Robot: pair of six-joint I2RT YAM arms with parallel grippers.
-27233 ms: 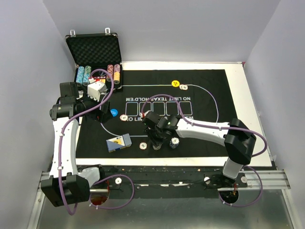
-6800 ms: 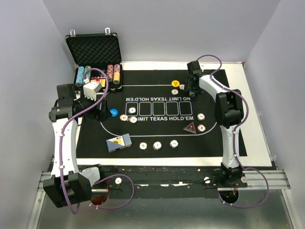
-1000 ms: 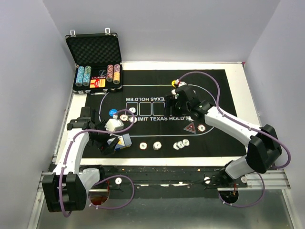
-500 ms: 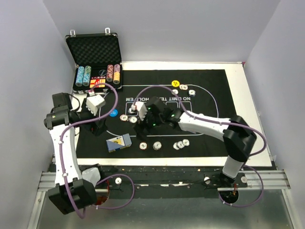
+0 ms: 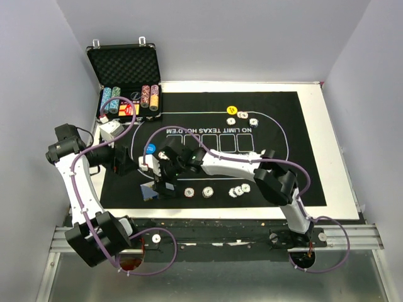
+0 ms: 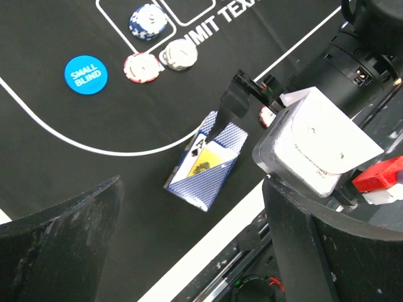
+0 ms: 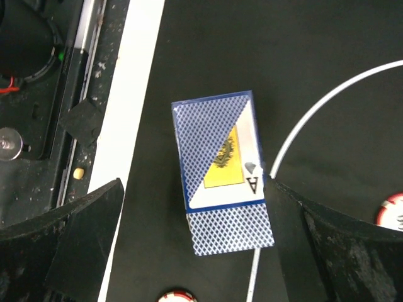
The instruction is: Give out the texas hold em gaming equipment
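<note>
right arm reaches across to the left, elbow bent over the mat's (image 5: 308, 126) near edge; right gripper (image 7: 195, 189) hangs over the card pack (image 7: 221, 173), near-left on the mat, fingers (image 7: 82, 245) spread wide, one each side of the pack, can't tell if they touch it. pack: flat rectangular box, blue diamond lattice, yellow panel, ace mark, skewed beside the white printed arc. left arm bent back, elbow out left; left gripper (image 6: 192, 182) spread, nothing in it, facing the same pack. round white-patterned chips (image 5: 206, 192) in a row right of the pack. blue SMALL BLIND button (image 6: 86, 73) beyond, more chips beside it. yellow button (image 5: 231, 109) with three chips further out. foam-lined case (image 5: 126, 66) far left, chip stacks (image 5: 150, 96) in it
</note>
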